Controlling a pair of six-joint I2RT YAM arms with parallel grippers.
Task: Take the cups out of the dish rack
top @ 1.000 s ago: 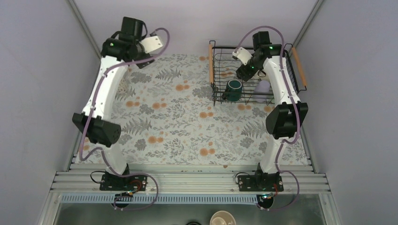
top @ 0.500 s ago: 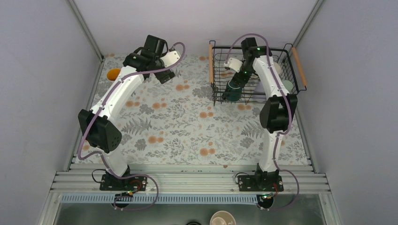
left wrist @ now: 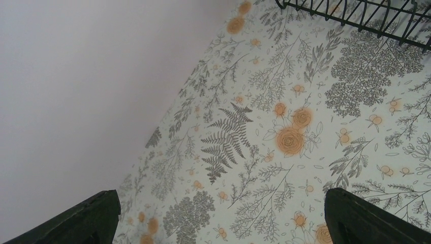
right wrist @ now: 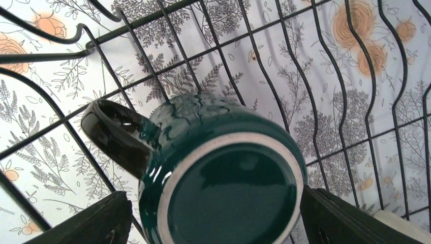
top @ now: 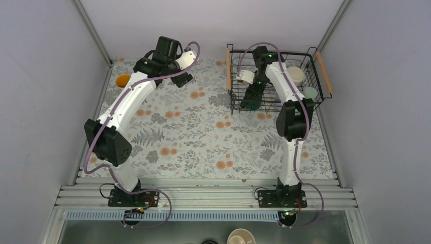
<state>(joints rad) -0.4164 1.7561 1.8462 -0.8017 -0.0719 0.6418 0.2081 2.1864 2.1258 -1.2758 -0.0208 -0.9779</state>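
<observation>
Plain pale lavender-grey walls [top: 40,101] on three sides, desk [top: 203,137] covered in a fern-and-orange-flower cloth, ribbed aluminium rail [top: 203,195] along its near edge, soft even light

Right end effector [top: 252,92] at dark green mug [top: 246,104] inside dish rack [top: 297,52].

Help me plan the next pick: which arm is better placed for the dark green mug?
Right: the right gripper is open around the dark green mug inside the dish rack; the left gripper hangs open over tablecloth, apart from the rack.
</observation>
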